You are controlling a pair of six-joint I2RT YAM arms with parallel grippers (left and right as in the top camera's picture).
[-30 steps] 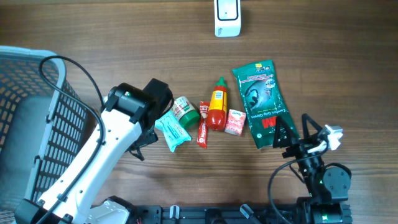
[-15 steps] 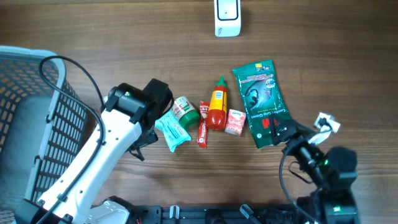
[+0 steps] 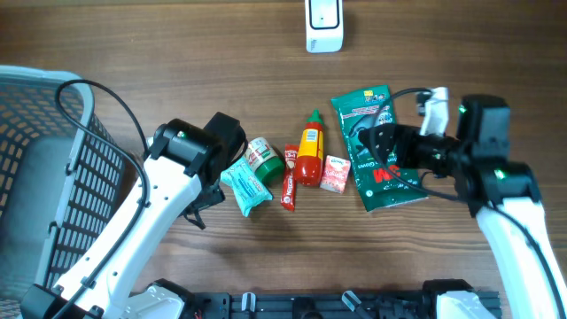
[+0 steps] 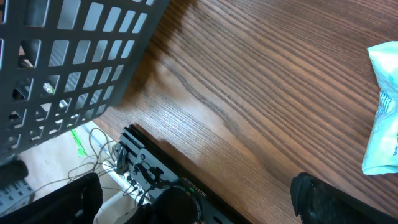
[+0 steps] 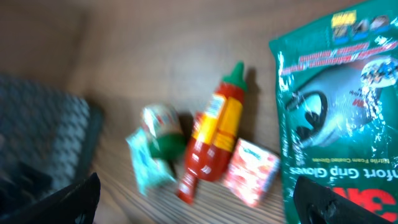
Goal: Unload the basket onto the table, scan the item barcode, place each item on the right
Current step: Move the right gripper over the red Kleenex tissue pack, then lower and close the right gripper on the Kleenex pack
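Several items lie in a row mid-table: a green glove pack, a pink box, a red sauce bottle, a red sachet, a green-and-white tub and a teal packet. The white scanner stands at the far edge. My right gripper hovers open over the glove pack and holds nothing. My left gripper is open near the front edge, left of the teal packet, and is mostly hidden under its arm from above.
A grey plastic basket fills the left side of the table. The table's front edge, with cables and the arm base below it, lies close under my left gripper.
My right arm has swung up from the front right corner and now reaches left over the glove pack. The left arm and the items have not moved.
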